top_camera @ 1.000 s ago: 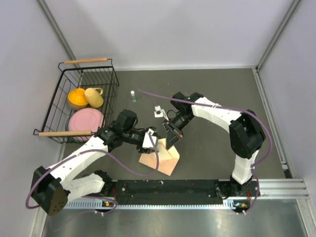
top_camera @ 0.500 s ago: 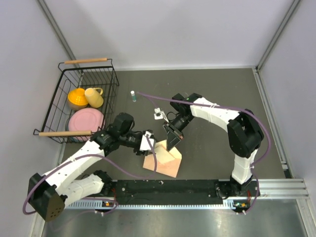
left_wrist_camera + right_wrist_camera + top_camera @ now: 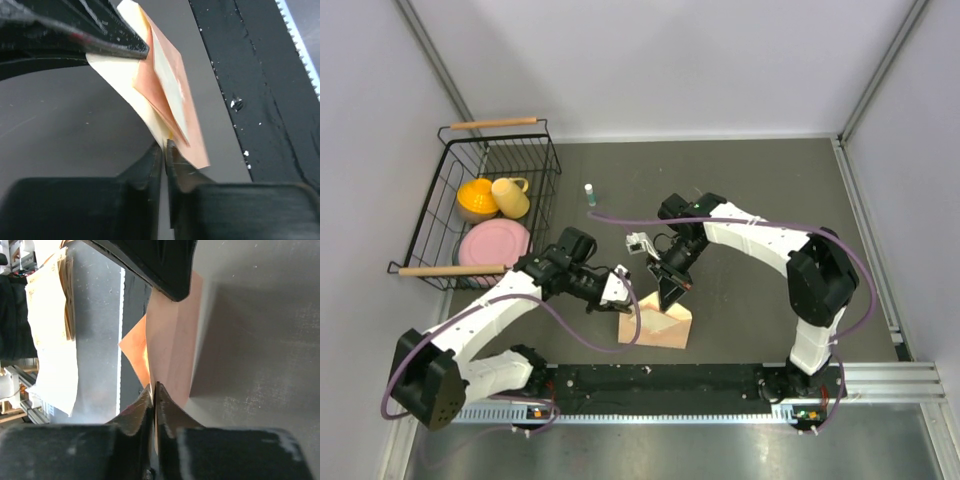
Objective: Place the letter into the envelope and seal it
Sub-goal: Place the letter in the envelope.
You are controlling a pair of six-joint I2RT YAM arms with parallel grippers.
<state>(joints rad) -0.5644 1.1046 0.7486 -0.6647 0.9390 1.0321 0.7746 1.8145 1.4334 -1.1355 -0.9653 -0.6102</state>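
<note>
The peach envelope [image 3: 660, 328] is in the air above the dark table near the front rail, held up between both grippers. My left gripper [image 3: 626, 299] is shut on its left edge. In the left wrist view the left gripper [image 3: 164, 145] pinches a pale cream sheet [image 3: 120, 75] lying against the peach envelope [image 3: 195, 135]. I cannot tell whether that sheet is the letter. My right gripper [image 3: 670, 297] is shut on the raised flap. Seen from the right wrist, the right gripper [image 3: 153, 386] clamps the edge of the envelope [image 3: 175, 340].
A black wire basket [image 3: 542, 165] at the left holds an orange bowl [image 3: 477, 197], a yellow cup [image 3: 510, 195] and a pink plate [image 3: 495, 243]. A small glue stick [image 3: 589, 194] stands behind the arms. The black base rail [image 3: 660, 380] runs just in front of the envelope.
My left gripper has shut on the envelope's left edge. The envelope has swung round and shifted slightly right, and the right gripper has stayed on its flap.
</note>
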